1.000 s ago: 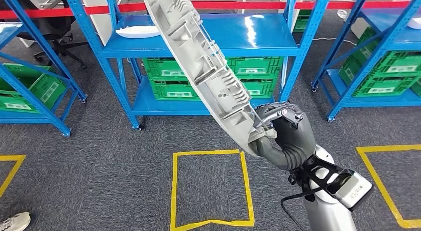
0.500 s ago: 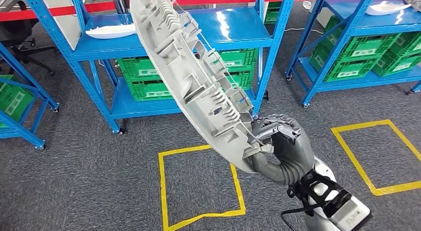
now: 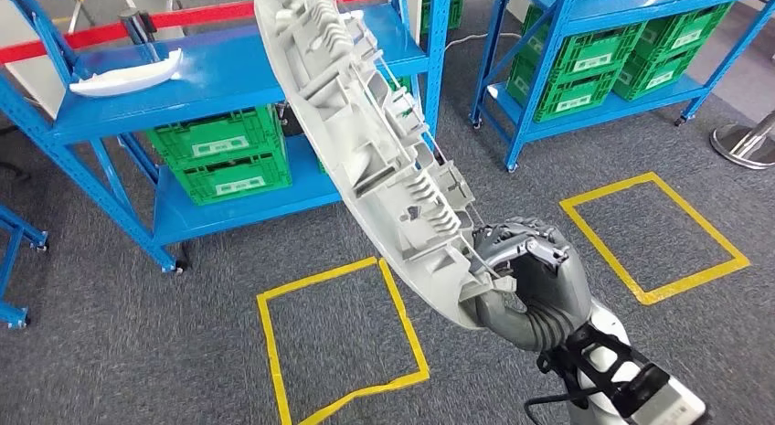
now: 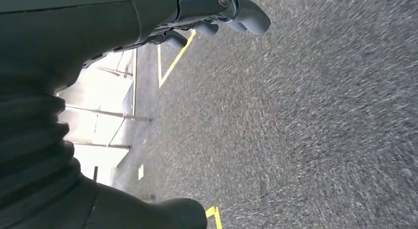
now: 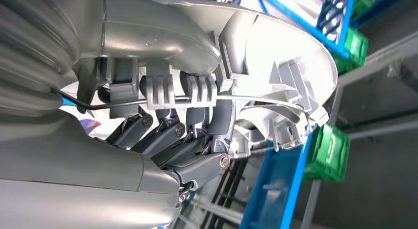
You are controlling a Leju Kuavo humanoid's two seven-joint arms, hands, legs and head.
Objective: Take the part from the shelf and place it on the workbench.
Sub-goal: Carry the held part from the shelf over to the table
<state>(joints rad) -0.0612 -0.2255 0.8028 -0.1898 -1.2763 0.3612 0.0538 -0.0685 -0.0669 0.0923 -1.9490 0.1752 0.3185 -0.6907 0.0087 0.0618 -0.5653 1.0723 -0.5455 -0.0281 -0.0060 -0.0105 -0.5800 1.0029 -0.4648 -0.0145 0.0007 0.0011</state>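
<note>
A long curved grey plastic part (image 3: 375,151) with ribs and clips on its inner side stands tilted up in front of me, its upper end reaching past the blue shelf (image 3: 228,73). My right hand (image 3: 535,283) grips its lower end, fingers wrapped into the ribbing. In the right wrist view the dark fingers (image 5: 187,125) close around the part (image 5: 276,66) beside a thin wire. My left hand (image 4: 217,12) hangs over the grey carpet with fingers held open and nothing in it.
Blue shelf racks hold green crates (image 3: 219,151) and another white part (image 3: 123,78). A second rack (image 3: 594,50) stands at the right. Yellow tape squares (image 3: 338,338) mark the carpet, one more at the right (image 3: 653,233). A round metal base (image 3: 745,142) sits at the far right.
The whole scene has swung left: the camera has turned. The part stays in my right hand at the same tilt.
</note>
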